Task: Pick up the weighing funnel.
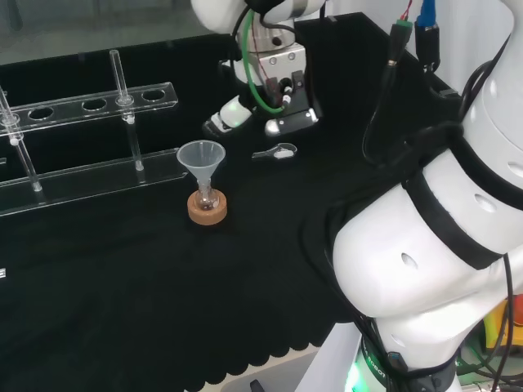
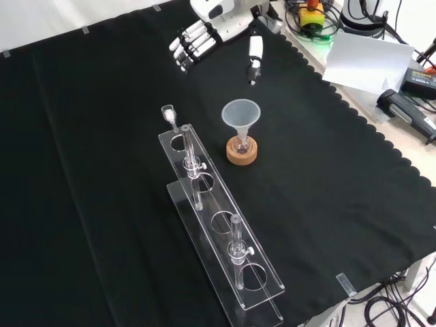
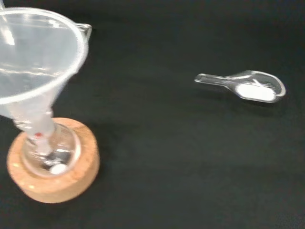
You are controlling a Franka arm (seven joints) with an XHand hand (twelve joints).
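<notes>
On the black cloth [image 1: 122, 286] the weighing funnel [image 1: 275, 152] lies flat, just nearer than the hand [image 2: 203, 33] in the head view, stem pointing left. The hand is outstretched and empty.
</notes>
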